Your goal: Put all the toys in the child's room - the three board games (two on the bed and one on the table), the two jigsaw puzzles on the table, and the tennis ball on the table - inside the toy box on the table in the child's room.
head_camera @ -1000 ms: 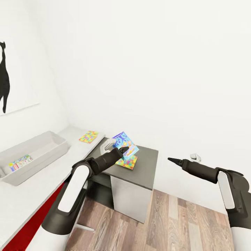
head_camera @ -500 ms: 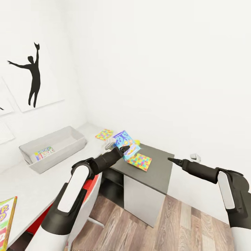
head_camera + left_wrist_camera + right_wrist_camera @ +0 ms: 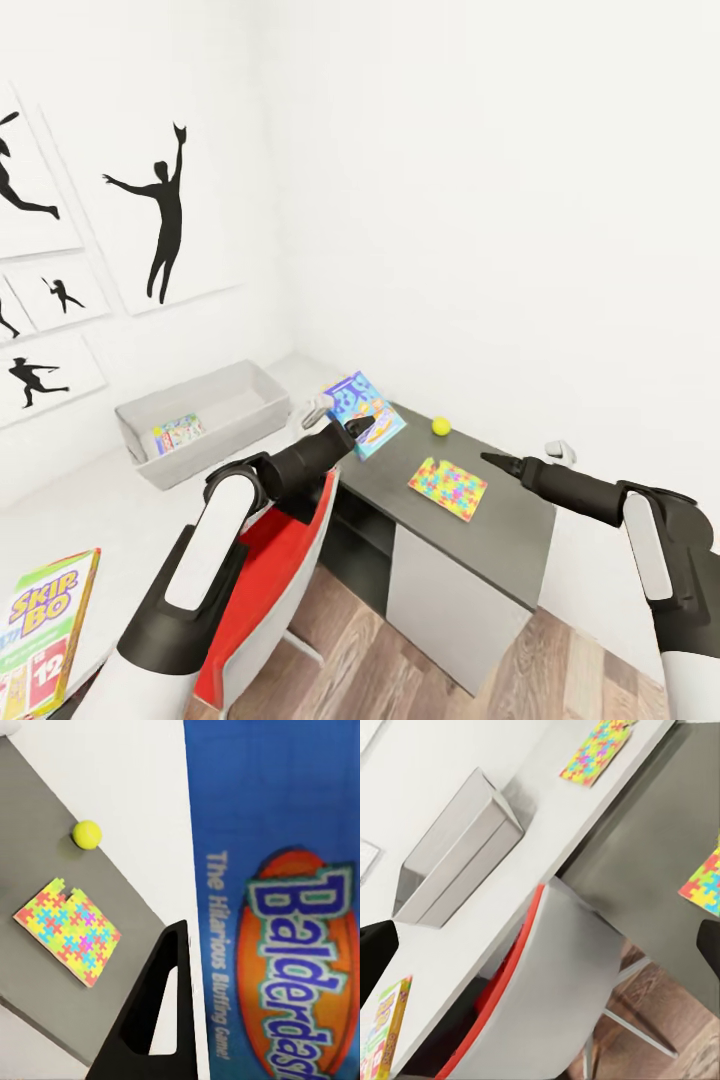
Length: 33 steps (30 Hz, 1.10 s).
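1. Board games first: the blue one (image 3: 364, 412), lettered Balderdash in the left wrist view (image 3: 285, 900), is clamped in the left gripper (image 3: 357, 428), held tilted in the air above the near edge of the table's dark grey wing (image 3: 520, 515).
2. One dark finger (image 3: 154, 1020) of that gripper lies flat against the box's face.
3. Beyond the held box, one jigsaw puzzle (image 3: 448, 488) lies flat on the dark wing, and the yellow tennis ball (image 3: 441, 426) sits near it towards the wall, apart from it.
4. From the right wrist camera a second jigsaw puzzle (image 3: 596, 750) lies on the light grey top by the wall.
5. The toy box (image 3: 205, 420) stands on the light grey table top (image 3: 110, 510), to the left of the held game, with a white board game (image 3: 177, 434) lying inside on its floor.
6. To the right of the left arm is a red-and-white chair (image 3: 270, 580), pushed up close to the desk edge.
7. The SKIP-BO game (image 3: 45, 630) lies flat on the light top, well to the near left.
8. The right gripper (image 3: 490, 459) hangs over the wing's right end, holding nothing; its fingers stand wide apart.
9. Black baseball player silhouettes (image 3: 160, 210) hang framed on the left wall.
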### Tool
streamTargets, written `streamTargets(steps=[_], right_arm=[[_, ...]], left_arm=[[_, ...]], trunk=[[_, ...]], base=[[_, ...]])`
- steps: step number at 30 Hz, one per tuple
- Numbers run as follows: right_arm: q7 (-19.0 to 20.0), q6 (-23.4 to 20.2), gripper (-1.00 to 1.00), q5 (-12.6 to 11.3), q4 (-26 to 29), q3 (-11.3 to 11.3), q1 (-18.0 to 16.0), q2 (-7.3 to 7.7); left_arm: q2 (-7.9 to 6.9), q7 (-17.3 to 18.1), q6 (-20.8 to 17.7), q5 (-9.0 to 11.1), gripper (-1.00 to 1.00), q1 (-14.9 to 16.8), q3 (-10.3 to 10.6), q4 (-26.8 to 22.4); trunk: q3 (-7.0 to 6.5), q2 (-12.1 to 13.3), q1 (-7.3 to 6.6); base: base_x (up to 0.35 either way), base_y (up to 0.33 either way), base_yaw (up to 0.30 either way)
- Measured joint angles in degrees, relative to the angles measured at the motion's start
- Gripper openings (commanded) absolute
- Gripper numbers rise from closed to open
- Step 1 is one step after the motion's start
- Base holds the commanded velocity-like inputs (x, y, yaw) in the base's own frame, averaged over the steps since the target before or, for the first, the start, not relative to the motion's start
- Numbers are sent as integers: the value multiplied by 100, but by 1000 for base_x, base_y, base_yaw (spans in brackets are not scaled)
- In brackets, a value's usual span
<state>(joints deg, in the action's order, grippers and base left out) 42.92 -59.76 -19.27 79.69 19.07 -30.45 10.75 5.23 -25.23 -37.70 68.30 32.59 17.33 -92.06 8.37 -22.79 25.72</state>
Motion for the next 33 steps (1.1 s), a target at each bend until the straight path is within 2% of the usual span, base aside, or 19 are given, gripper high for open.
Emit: streamTargets(steps=[26, 33], right_arm=[[-9, 0, 100, 0, 0, -6, 0, -12], [-5, 0, 100, -1, 1, -4, 1, -11]], left_arm=[[10, 3, 1, 1, -100, -6, 0, 0], [5, 10, 6, 8, -100, -5, 0, 0]], trunk=[[0, 0, 2], [0, 0, 2]], base=[[39, 0, 296], [7, 0, 179]])
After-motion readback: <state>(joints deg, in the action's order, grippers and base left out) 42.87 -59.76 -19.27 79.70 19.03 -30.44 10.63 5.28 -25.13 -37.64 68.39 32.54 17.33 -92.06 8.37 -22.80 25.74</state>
